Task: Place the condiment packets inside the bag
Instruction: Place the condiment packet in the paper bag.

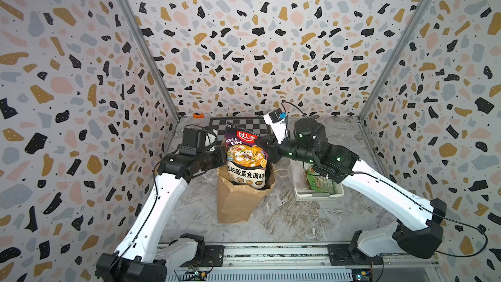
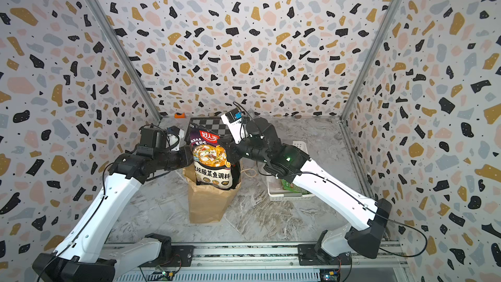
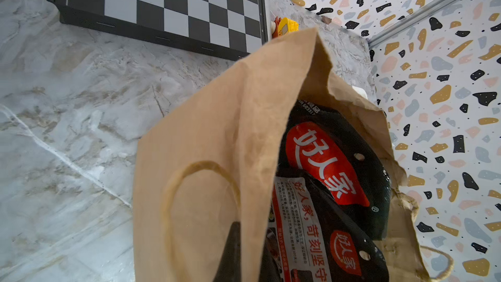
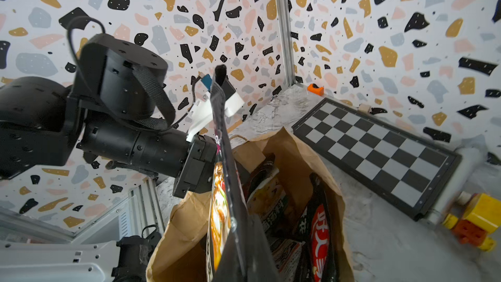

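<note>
The brown paper bag [image 1: 235, 204] [image 2: 206, 204] stands upright mid-table, mouth open. A large condiment packet [image 1: 245, 158] [image 2: 211, 158], dark with a soup picture, stands upright half inside it. My right gripper [image 1: 267, 150] [image 4: 238, 267] is shut on that packet's right edge, which shows edge-on [image 4: 225, 185] in the right wrist view. My left gripper [image 1: 221, 155] [image 3: 244, 267] is shut on the bag's left rim, one dark finger [image 3: 230, 250] outside the paper wall [image 3: 217, 131]. Black-red packets [image 3: 325, 164] [image 4: 320, 234] lie inside the bag.
A white perforated basket [image 1: 317, 195] [image 2: 287, 196] right of the bag holds a green packet [image 1: 320, 183], under my right arm. A chessboard [image 1: 244, 124] [image 4: 379, 142] lies behind the bag. Yellow and orange toy blocks [image 4: 474, 218] sit by the board's end.
</note>
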Tool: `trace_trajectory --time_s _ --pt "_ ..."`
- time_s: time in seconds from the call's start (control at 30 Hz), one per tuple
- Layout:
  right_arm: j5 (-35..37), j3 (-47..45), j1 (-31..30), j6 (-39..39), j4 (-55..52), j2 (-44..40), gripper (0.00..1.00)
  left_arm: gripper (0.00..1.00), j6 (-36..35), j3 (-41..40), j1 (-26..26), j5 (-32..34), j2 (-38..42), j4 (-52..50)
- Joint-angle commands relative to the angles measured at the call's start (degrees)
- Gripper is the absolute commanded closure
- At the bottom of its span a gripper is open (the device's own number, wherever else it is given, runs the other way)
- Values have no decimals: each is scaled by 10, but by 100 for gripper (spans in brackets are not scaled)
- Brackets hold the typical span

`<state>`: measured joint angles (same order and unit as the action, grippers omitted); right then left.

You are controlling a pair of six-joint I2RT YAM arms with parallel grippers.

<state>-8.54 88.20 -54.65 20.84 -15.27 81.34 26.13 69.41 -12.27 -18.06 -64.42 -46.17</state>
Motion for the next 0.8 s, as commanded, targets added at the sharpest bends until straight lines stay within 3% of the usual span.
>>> trace_trajectory --time_s 0.0,0.13,0.33,0.77 --pt "-6 -23 -2 87 116 -17 100 100 -7 14 -3 2 6 -5" --pt "48 -41 -4 105 123 -17 100 100 -7 13 -3 1 5 -4" --pt "144 6 -1 63 75 -7 100 100 -7 13 -3 0 5 -5" --pt "189 98 -1 60 37 17 100 100 14 37 -4 -10 16 12"
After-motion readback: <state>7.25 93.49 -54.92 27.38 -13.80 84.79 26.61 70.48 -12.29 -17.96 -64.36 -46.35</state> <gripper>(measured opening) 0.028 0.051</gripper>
